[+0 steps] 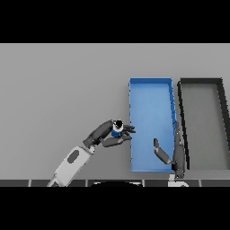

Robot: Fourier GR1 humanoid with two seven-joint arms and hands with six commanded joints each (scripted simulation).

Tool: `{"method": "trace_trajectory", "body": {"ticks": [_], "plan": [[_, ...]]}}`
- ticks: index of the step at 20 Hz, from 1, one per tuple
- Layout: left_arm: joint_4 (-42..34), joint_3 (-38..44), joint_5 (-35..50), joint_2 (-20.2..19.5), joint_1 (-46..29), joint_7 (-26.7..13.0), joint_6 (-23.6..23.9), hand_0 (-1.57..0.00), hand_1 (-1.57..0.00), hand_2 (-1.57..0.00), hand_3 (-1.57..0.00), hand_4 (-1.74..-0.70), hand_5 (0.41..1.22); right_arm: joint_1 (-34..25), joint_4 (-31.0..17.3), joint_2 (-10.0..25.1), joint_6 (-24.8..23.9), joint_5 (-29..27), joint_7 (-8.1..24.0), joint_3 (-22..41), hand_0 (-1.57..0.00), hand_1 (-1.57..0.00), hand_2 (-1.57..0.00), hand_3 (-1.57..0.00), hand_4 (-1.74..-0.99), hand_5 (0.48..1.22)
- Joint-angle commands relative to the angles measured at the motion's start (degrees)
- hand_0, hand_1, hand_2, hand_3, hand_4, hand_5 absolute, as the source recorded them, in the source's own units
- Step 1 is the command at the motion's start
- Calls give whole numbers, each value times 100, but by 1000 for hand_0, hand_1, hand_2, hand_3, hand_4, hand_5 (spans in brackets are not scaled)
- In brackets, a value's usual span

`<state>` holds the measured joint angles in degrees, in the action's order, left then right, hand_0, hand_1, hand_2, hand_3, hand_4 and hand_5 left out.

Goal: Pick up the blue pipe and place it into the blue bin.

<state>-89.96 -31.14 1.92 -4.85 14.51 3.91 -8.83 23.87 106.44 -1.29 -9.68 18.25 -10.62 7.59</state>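
A flat grey table (63,90) fills the scene. On its right half sit two shallow rectangular bins side by side, their long sides running from near to far. The left one is a bright blue open-topped bin (151,81) with low walls and a bare blue floor. Just to its right stands a black-walled bin with a grey floor (222,96), much the same shape, its left wall just beside the blue bin's right wall.

The left hand (108,134), dark-fingered on a white and grey arm that rises from the near left edge, is raised just left of the blue bin's left wall, about halfway along that wall. Its fingers and thumb are curled round a short blue pipe with a dark open end (117,128), which stands roughly upright in the grasp with its dark mouth facing up. The fingertips reach to the blue bin's left wall and seem to overlap its edge slightly; the pipe itself is still outside the bin, just left of the wall.

The right hand (177,155) shows at the near right corner of the blue bin, along the seam between the two bins. Its fingers are straight and point away toward the far side, with the thumb spread out to the left over the blue floor. It holds nothing.
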Motion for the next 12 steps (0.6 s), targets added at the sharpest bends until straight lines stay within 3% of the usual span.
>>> {"method": "trace_trajectory", "body": {"ticks": [1,4,5,7,8,9,12], "plan": [[28,-5,-29,43,20,-11,-2,-1570,-1570,-1570,-1570,-1466,1220,529,233,-310,-316,247,-67,176,1,1,1,1,-1188,643],[58,50,-42,115,82,-34,-82,-1570,-1570,-1571,-1571,-1467,1220,1067,649,-722,-703,557,-110,427,1,1,-20,1,-1187,642],[54,74,-68,102,83,-53,-98,-1571,-1571,-1571,-1571,-1467,1221,1103,822,-713,-509,280,-384,500,1,-2,-41,1,-1195,648],[27,44,-123,135,-1,-64,-143,-1571,-1571,-1571,-1571,-1467,1221,1115,1174,-544,174,-483,-394,612,1,-22,-89,-1,-1202,624],[9,20,-150,181,-41,-43,-154,-1571,-1571,-1571,-1571,-1467,1221,1179,1391,-375,461,-708,-212,650,1,-25,-106,-1,-1209,609],[20,64,-141,198,-35,-42,-171,-1571,-1571,-1571,-1571,-1467,1221,1058,1467,-204,744,-820,303,685,1,-29,-120,-1,-1215,607],[-63,59,-203,219,-73,-91,-241,-1571,-1571,-1571,-1571,-1467,1221,440,1730,176,1407,-1172,1219,712,1,-14,-111,0,-1237,577]]}}
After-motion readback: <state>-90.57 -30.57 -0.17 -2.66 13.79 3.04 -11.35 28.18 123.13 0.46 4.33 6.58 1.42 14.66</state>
